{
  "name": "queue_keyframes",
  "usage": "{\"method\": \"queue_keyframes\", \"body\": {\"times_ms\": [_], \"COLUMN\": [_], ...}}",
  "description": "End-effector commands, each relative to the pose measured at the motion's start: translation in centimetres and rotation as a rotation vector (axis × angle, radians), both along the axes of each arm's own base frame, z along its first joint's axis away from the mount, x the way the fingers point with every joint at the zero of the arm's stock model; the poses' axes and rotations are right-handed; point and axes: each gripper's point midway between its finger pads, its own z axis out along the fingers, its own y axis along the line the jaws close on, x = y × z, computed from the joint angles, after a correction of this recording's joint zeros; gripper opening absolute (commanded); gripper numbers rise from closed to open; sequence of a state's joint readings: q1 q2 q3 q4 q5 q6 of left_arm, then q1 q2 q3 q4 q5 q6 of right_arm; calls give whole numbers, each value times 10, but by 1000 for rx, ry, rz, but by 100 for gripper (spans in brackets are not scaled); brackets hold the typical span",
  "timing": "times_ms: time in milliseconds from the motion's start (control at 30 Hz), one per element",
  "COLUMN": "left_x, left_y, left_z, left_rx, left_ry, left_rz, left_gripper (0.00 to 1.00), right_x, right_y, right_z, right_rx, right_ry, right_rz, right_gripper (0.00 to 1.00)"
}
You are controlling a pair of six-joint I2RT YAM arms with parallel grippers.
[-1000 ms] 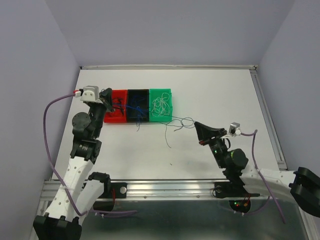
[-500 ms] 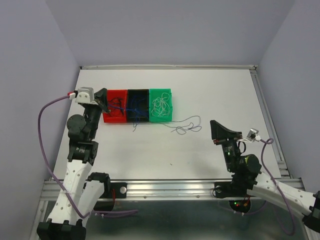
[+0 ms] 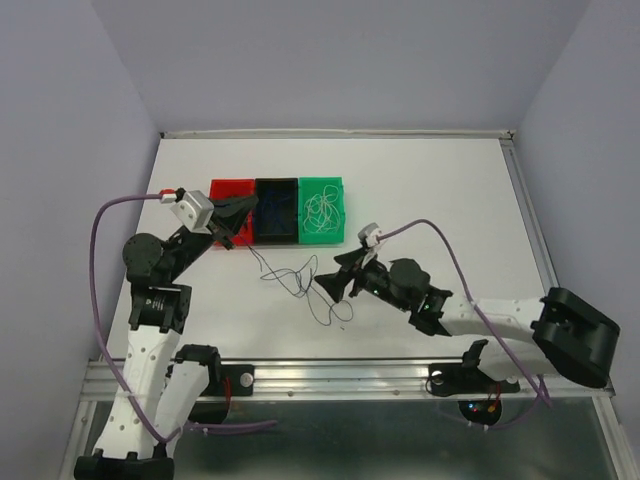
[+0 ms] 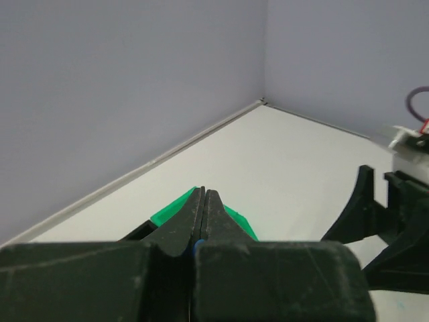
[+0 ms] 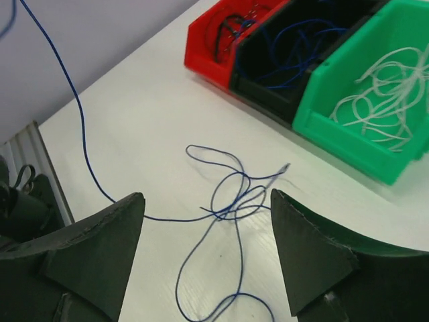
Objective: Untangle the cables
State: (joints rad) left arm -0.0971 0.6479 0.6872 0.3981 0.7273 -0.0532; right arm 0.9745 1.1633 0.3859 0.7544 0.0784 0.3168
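a red bin [image 3: 232,190], a black bin [image 3: 277,184] and a green bin [image 3: 322,183], all of smooth plastic, are set touching in a row at the far side of the white bench [image 3: 430,190]. pale cables [image 5: 385,94] are coiled in the green bin. a hair-thin dark blue cable [image 5: 228,194] is laid in loose loops on the bench, near the bins. the left arm [image 3: 150,330] is reached toward the red bin, and the left jaws are clenched on a strand of this cable. the right arm [image 3: 470,315] is held low over the loops, with the right jaws released wide.
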Motion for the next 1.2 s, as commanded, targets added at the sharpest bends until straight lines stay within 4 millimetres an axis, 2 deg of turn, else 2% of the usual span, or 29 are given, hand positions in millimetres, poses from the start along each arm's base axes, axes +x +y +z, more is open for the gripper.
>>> {"method": "queue_keyframes", "body": {"times_ms": [0, 33, 67, 100, 133, 233, 300, 367, 400, 467, 500, 533, 567, 600, 633, 667, 733, 800, 833, 867, 900, 967, 1000, 1067, 1100, 1167], "left_x": [-42, -43, -43, -48, -50, -53, -51, -50, -50, -50, -52, -53, -45, -52, -52, -51, -46, -36, -29, -24, -12, 1, 19, 35, 51, 58], "left_y": [-12, -12, -13, -13, -14, -17, -16, -16, -15, -15, -15, -15, -16, -15, -15, -14, -6, 1, 4, 4, 2, -4, -7, -11, -13, -21], "left_z": [58, 64, 67, 82, 87, 114, 138, 153, 169, 185, 200, 208, 211, 227, 234, 246, 260, 268, 268, 265, 253, 232, 209, 181, 154, 124], "left_rx": [25, 23, 22, 11, 9, -6, -16, -23, -37, -55, -62, -69, -85, -92, -98, -107, -130, -144, -150, -145, -133, -103, -90, -50, -31, 30], "left_ry": [-182, -187, -178, -196, -196, -209, -228, -239, -251, -261, -279, -287, -257, -285, -288, -298, -322, -336, -330, -322, -288, -241, -180, -136, -77, -50], "left_rz": [-114, -117, -121, -128, -141, -163, -154, -154, -155, -152, -157, -161, -165, -169, -167, -159, -101, -41, -14, -11, -11, -40, -42, -51, -55, -105], "left_gripper": [0, 0, 0, 0, 0, 0, 0, 0, 0, 0, 0, 0, 0, 0, 0, 0, 0, 0, 0, 0, 0, 0, 0, 0, 0, 0], "right_x": [-15, -15, -16, -15, -11, -5, -5, -9, -9, -4, 1, 4, 11, 13, 14, 13, 11, 7, 3, 1, -2, -15, -19, -25, -25, -18], "right_y": [55, 72, 80, 86, 96, 105, 110, 114, 118, 120, 121, 121, 119, 119, 120, 120, 118, 116, 112, 109, 108, 109, 107, 107, 105, 102], "right_z": [17, 9, 6, 2, -2, -9, -14, -16, -17, -20, -24, -25, -25, -24, -24, -20, -14, -5, -7, 7, 14, 27, 44, 62, 81, 99], "right_rx": [-34, -59, -73, -90, -100, -119, -135, -139, -146, -156, -164, -169, -172, -172, -171, -160, -137, -107, -104, -71, -45, -8, 28, 66, 98, 124], "right_ry": [-98, -93, -100, -105, -100, -89, -97, -103, -112, -113, -107, -106, -107, -108, -111, -117, -116, -122, -112, -127, -124, -135, -146, -163, -186, -205], "right_rz": [200, 240, 257, 266, 273, 261, 276, 309, 321, 297, 277, 259, 222, 212, 209, 211, 213, 221, 226, 228, 234, 288, 300, 320, 314, 267], "right_gripper": [83, 84, 88, 90, 91, 92, 93, 93, 93, 93, 90, 85, 70, 60, 49, 29, 14, 7, 1, 1, 1, 0, 0, 1, 1, 1]}}
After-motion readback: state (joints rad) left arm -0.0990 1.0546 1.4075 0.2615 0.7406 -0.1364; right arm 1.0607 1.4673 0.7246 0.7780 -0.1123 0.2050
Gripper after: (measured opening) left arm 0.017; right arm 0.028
